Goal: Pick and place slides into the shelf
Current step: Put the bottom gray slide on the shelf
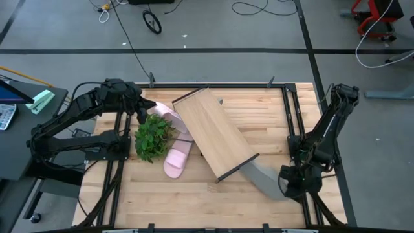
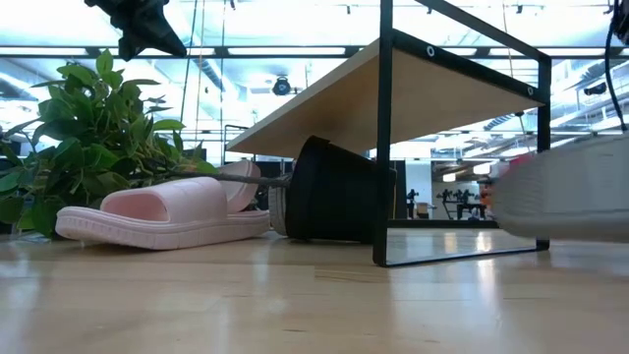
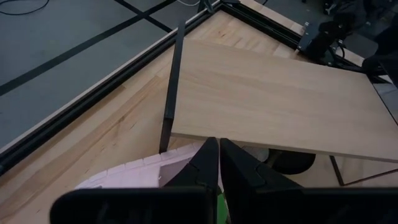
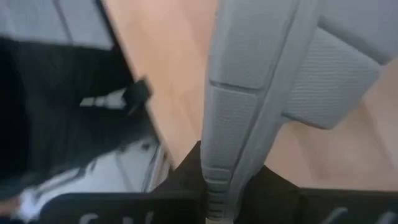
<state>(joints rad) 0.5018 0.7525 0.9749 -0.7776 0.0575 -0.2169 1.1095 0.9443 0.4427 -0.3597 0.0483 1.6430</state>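
1. The right gripper point(image 4: 214, 186) pinches the edge of a grey slide point(image 1: 264, 176) at the table's near right corner. The left gripper point(image 3: 214, 163) is pressed shut, empty, above the plant point(image 1: 152, 136).
2. The shelf point(image 1: 213, 133) lies diagonally mid-table.
3. Two pink slides point(image 1: 176, 158) lie beside the plant.
4. Judged step: grasp made; next calls for lifting the slide and carrying it to the shelf.

A robotics lab or workshop, in an open industrial hall. The light butcher-block wooden tabletop point(image 1: 194, 194) sits in a black metal frame point(image 1: 213, 83) on a grey floor marked with dark tape lines point(image 1: 194, 50), loose cables point(image 1: 252, 8) trailing across it. Beyond the table, ceiling strip lights point(image 2: 285, 52) and exposed beams show.
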